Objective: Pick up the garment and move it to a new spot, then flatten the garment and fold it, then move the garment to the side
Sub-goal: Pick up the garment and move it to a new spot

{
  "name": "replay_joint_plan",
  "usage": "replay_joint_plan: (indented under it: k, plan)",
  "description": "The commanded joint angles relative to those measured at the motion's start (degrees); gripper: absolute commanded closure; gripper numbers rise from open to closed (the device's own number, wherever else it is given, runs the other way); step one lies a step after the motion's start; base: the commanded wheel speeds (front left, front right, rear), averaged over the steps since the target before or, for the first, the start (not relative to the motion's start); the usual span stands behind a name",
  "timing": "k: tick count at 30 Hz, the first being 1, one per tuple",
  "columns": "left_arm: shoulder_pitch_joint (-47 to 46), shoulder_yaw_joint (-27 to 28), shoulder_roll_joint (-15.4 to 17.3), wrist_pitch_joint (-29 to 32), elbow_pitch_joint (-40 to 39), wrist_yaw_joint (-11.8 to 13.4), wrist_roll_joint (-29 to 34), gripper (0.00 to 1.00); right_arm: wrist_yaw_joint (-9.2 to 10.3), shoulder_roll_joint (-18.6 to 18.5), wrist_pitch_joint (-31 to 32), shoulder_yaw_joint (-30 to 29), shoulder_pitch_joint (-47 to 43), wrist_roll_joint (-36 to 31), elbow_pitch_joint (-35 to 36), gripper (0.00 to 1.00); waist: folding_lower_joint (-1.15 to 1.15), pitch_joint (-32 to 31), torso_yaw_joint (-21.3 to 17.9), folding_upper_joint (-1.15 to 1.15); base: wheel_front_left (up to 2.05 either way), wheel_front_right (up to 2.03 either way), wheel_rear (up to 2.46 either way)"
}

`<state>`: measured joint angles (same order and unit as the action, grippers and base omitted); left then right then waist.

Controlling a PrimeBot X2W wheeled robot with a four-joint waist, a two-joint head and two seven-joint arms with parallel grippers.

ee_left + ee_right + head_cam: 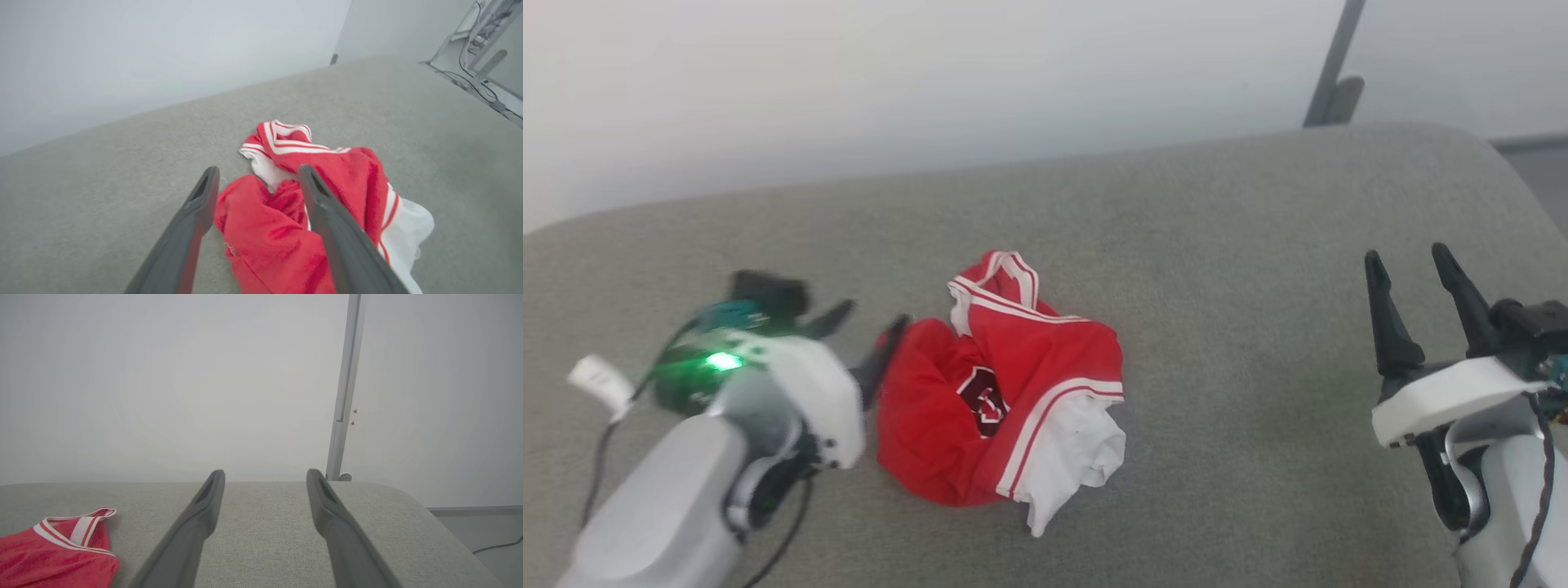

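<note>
The garment [1005,384] lies crumpled on the grey cushion [1217,245], its left edge just at the spread fingers of the left gripper [872,317]. The right gripper [1405,255], fingers also apart and empty, stands well off to the garment's right. The left wrist view shows red cloth between the parted fingers, unclamped, and a cabled metal frame [470,61] beyond; the right wrist view adds a pale upright post [345,396] behind the cushion.

Left pincer [876,317] and right pincer [1406,255]: two long, dark, tapered fingers [1388,327] on white housings [1445,396]. Pale grey forearms [662,506], black cables [1539,506]. A green light [721,361] glows beside a white tag [600,382].
</note>
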<state>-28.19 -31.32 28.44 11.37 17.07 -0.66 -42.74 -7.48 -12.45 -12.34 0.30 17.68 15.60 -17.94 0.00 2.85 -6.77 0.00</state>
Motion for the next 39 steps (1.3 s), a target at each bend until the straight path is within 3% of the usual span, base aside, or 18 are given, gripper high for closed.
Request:
replay_joint_plan:
  k: [1, 10, 16, 27, 39]
  plan:
    - [1.9, 1.6, 1.2, -2.1, -0.6, 0.7, -0.5, 0.00, -0.03, -0.1, 0.3, 0.1, -1.1, 0.2, 0.2, 0.00, 0.00, -2.0, 1.4, 0.00, 0.00, 0.00, 0.00]
    - [12.2, 9.4, 7.6, -12.6, -3.8, 4.1, -2.0, 0.00, -0.03, -1.0, 0.5, -0.8, -4.0, 0.6, 1.2, 0.00, 0.00, -3.8, 3.9, 0.00, 0.00, 0.00, 0.00]
    - [18.3, 14.4, 9.6, -19.7, -4.4, 5.4, -3.6, 0.00, -0.03, -1.1, 0.3, -1.2, -5.3, 0.4, 1.8, 0.00, 0.00, -4.1, 4.9, 0.00, 0.00, 0.00, 0.00]
    - [25.9, 20.6, 10.4, -25.2, -2.8, 4.9, -6.9, 0.00, -0.03, -1.0, 0.1, -2.6, -6.8, 0.3, 2.4, 0.00, 0.00, -4.1, 5.9, 0.00, 0.00, 0.00, 0.00]
    - [28.3, 23.5, 9.7, -26.3, -2.8, 3.8, -6.1, 0.00, -0.03, -0.1, 0.9, -3.8, -7.8, -0.2, 3.4, 0.00, 0.00, -3.8, 6.5, 0.00, 0.00, 0.00, 0.00]
